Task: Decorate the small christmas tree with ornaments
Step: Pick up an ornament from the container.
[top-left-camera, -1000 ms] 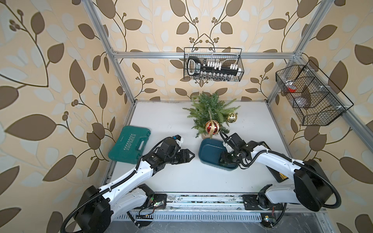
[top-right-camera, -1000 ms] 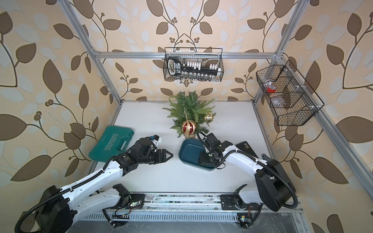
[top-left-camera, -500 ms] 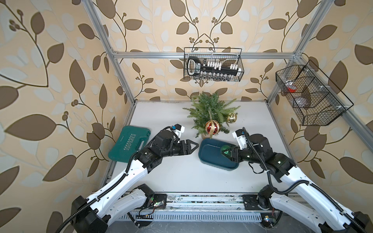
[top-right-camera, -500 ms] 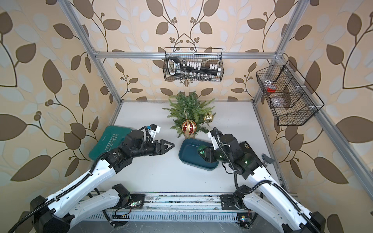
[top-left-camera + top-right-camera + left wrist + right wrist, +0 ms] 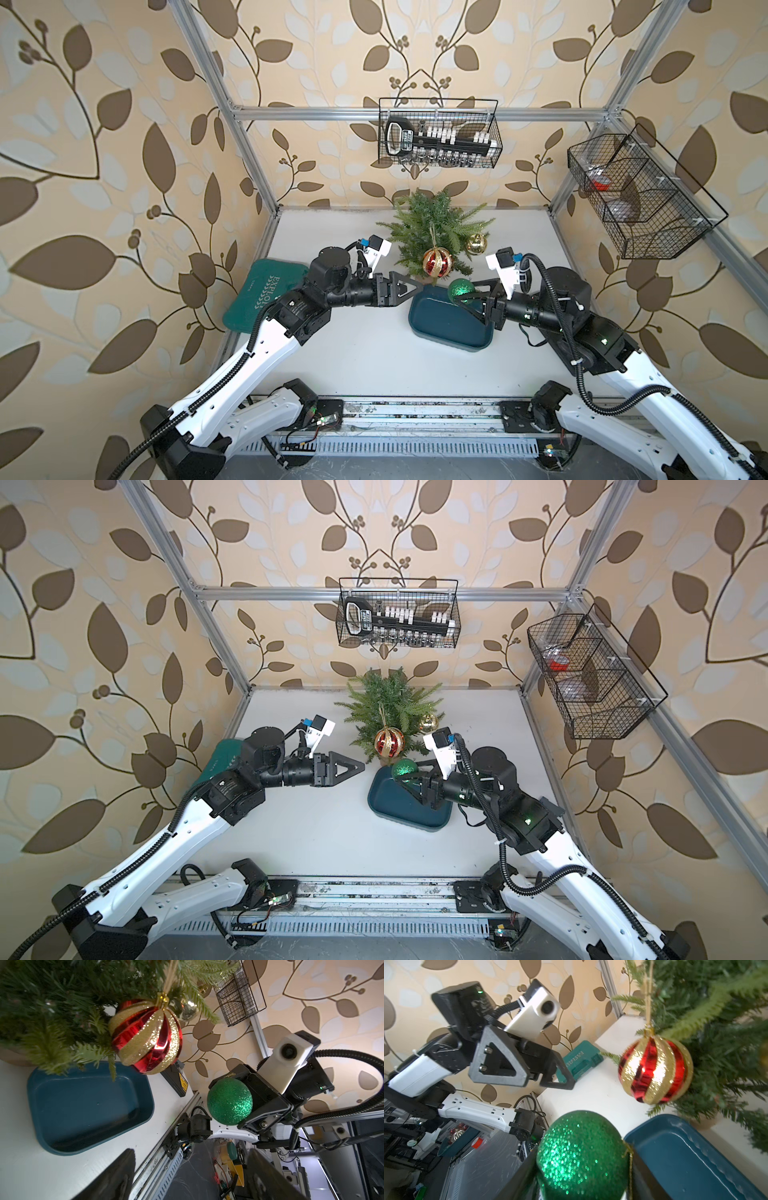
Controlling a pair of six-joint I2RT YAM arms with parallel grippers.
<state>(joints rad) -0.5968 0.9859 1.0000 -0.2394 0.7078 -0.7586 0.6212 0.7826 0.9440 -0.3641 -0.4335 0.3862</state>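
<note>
The tree point(image 5: 432, 230) stands far and central on the desk point(image 5: 353, 353), with the red bauble point(image 5: 437, 262) and gold bauble point(image 5: 476, 244) hanging on its near side. The right hand point(image 5: 463, 294) grips the green bauble point(image 5: 459, 286) above the far edge of the tray point(image 5: 440, 332). The left hand point(image 5: 417, 286), open and empty, points at it from the left.

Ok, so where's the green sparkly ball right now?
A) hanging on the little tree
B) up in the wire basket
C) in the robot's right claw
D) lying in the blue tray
C: the green sparkly ball is pinched in the right claw, clear of the little tree, where only the red ball and the gold ball hang.
</note>
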